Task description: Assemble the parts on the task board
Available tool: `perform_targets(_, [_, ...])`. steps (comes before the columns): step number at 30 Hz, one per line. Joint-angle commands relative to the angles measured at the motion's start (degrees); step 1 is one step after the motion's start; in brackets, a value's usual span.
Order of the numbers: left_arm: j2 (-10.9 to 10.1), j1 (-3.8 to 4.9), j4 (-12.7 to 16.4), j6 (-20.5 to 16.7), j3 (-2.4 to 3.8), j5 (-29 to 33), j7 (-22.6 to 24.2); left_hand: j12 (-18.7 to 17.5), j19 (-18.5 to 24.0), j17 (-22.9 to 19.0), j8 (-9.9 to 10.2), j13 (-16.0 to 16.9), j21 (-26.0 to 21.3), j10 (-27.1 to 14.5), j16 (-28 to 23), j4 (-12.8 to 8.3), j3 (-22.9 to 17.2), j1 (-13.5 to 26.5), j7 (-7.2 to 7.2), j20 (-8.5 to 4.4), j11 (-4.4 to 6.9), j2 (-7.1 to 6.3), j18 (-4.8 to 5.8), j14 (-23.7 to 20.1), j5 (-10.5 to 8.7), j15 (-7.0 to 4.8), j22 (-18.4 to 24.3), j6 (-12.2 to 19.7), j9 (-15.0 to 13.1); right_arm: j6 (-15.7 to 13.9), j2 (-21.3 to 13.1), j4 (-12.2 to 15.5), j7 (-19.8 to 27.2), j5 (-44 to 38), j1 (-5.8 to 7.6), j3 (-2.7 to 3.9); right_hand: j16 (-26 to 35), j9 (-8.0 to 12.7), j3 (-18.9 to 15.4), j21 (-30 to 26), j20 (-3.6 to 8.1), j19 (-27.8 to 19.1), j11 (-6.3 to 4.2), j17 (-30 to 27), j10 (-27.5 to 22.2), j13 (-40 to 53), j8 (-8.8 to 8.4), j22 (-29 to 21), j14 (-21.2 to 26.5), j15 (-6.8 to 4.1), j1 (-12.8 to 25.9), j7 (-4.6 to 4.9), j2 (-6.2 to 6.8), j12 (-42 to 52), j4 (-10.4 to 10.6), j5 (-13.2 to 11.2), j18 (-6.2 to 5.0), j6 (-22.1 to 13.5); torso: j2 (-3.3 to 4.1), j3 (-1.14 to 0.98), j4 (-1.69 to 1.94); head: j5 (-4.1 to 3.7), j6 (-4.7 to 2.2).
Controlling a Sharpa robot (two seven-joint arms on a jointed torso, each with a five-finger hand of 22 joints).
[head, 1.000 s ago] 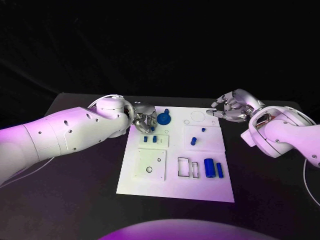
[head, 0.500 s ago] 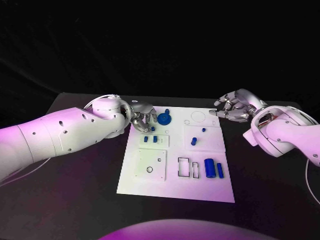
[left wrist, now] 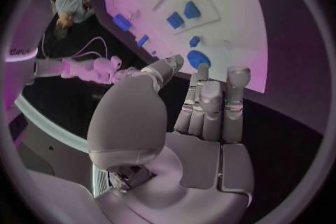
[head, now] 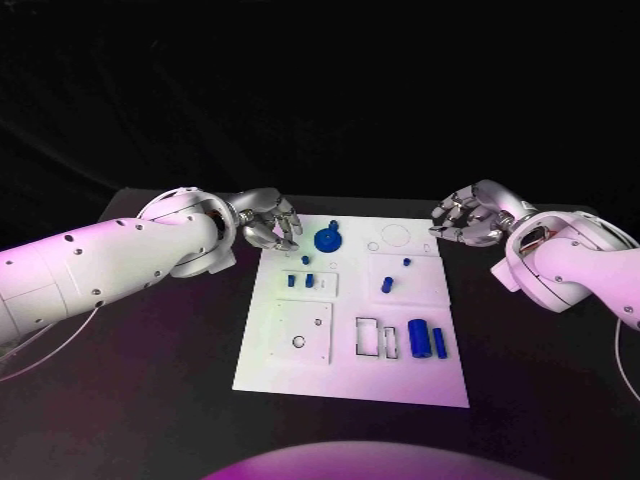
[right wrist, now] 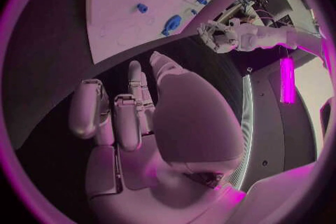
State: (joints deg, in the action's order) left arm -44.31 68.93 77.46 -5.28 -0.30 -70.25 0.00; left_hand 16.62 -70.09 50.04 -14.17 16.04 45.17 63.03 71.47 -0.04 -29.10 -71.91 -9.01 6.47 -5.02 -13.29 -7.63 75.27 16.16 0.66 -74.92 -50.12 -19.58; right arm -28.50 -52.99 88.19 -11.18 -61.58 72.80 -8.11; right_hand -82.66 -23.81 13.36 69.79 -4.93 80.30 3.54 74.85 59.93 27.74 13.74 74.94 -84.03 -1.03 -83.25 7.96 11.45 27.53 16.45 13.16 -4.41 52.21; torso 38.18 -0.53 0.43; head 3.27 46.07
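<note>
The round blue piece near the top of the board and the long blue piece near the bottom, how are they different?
The round blue piece is a flat-looking disc at the task board's far end, near the left hand. The long blue piece is a bar lying at the near end, away from both hands. Both are blue and held by nothing.

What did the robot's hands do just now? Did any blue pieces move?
The left hand drew back off the board toward its far left corner, away from the round blue part; it holds nothing. The right hand stayed beside the board's far right corner, fingers curled, also holding nothing. The blue parts lie where they were.
</note>
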Motion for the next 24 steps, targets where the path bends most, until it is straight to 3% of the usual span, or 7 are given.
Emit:
perform_targets(1, [-1.4,0.09,1.4,-7.2,0.15,28.7,9.2,0.4,3.7,-7.3,-0.5,0.0,-8.1,-1.0,-4.5,0.4,-0.2,-0.3,-0.15,0.46,-0.19,0.87,-1.80,-4.1,0.20,0.28,0.0,-0.5,0.0,6.9,0.5,-0.7,2.3,-10.0,-0.03,-0.01,-0.1,0.5,5.0,-0.6,-0.70,-0.4,0.58,0.3,1.4,-5.2,0.05,3.8,-2.8,0.71,-1.4,0.22,2.04,-6.8,-0.3,-0.9,-0.39,1.7,0.16,-0.01,-0.20,-0.60,-0.37])
perform_targets(2, [-1.8,0.09,1.7,-7.6,0.16,32.4,10.4,0.5,5.6,-10.5,-0.6,0.0,-12.0,-1.4,-6.6,0.3,-0.7,-0.7,-0.25,0.58,-0.28,1.44,-2.38,-6.2,0.47,0.39,1.3,-0.4,0.0,7.7,0.7,-0.9,2.4,-11.8,-0.03,-0.01,-0.1,0.5,5.5,-0.6,-0.75,-0.5,0.68,0.3,1.1,-5.7,0.08,3.8,-2.8,0.78,-1.5,0.22,2.24,-7.5,-0.4,-1.3,-0.40,2.0,0.17,0.01,-0.18,-0.74,-0.40])
perform_targets(4, [-2.8,0.08,2.6,-7.9,0.17,41.0,13.1,0.8,6.7,-13.9,-0.9,0.0,-14.2,-1.6,-8.9,0.0,-1.1,-1.4,-0.26,0.65,-0.30,2.06,-2.67,-8.5,0.61,0.48,2.1,-0.7,-0.1,9.5,1.1,-1.3,2.4,-16.2,-0.06,-0.02,-0.1,0.6,7.8,-1.0,-1.06,-0.7,1.04,0.3,0.8,-8.1,0.03,3.8,-2.7,1.11,-1.6,0.19,3.35,-10.8,-0.8,-2.5,-0.47,3.1,0.19,0.01,-0.17,-1.30,-0.50])
perform_targets(8, [-4.4,0.05,4.3,-6.4,0.12,51.9,16.4,2.1,6.8,-14.5,-1.6,0.3,-15.1,-0.6,-9.4,-0.4,-1.5,-2.2,-0.02,0.56,0.10,3.19,-2.80,-9.1,1.25,0.23,2.6,-1.3,-0.3,12.0,2.2,-2.2,2.0,-23.3,-0.57,-0.04,0.0,0.9,10.0,-1.4,-1.34,-0.9,1.34,0.0,1.3,-10.3,-0.18,3.8,-2.6,1.39,-1.2,0.32,4.31,-13.6,-1.5,-3.1,-0.54,4.0,0.17,0.00,-0.06,-2.07,-0.59])
perform_targets(13, [-5.6,0.01,5.4,-4.6,0.00,56.7,18.1,2.5,6.8,-14.7,-2.1,0.4,-15.4,-0.6,-9.5,-0.4,-1.2,-2.1,0.15,0.48,0.22,3.26,-2.80,-9.2,1.34,0.15,2.8,-1.8,-0.5,13.2,3.6,-3.1,1.5,-28.8,-1.35,-0.07,0.2,1.1,10.6,-1.9,-1.55,-1.2,1.65,-0.6,0.9,-11.6,-0.63,3.7,-2.5,1.64,-0.6,0.56,4.88,-15.4,-2.1,-3.6,-0.63,4.0,0.16,0.02,0.09,-2.50,-0.62])
perform_targets(17, [-6.3,-0.01,6.2,-4.2,-0.04,58.4,18.7,2.6,6.8,-14.8,-2.2,0.4,-15.5,-0.5,-9.5,-0.4,-1.1,-2.0,0.18,0.47,0.24,3.27,-2.80,-9.2,1.34,0.13,2.8,-1.9,-0.6,13.6,4.5,-3.2,1.2,-31.0,-1.90,-0.09,0.4,1.3,10.8,-2.0,-1.72,-1.3,1.91,-0.9,0.7,-12.4,-0.96,3.7,-2.4,1.84,-0.3,0.88,4.97,-16.5,-2.6,-3.6,-0.65,3.9,0.22,0.07,-0.07,-2.50,-0.60])
perform_targets(24, [-7.0,-0.02,7.1,-3.6,-0.08,59.8,19.2,2.8,6.8,-14.9,-2.3,0.5,-15.6,-0.4,-9.6,-0.4,-1.0,-2.0,0.22,0.44,0.30,3.25,-2.80,-9.2,1.35,0.09,2.9,-1.9,-0.6,14.0,6.0,-3.5,0.6,-32.5,-2.58,-0.10,0.4,1.5,11.0,-1.9,-1.85,-1.2,2.03,-0.9,0.9,-12.9,-1.14,3.8,-2.4,1.95,-0.1,0.98,4.88,-17.2,-3.0,-3.3,-0.63,4.0,0.19,0.07,-0.05,-2.69,-0.50])
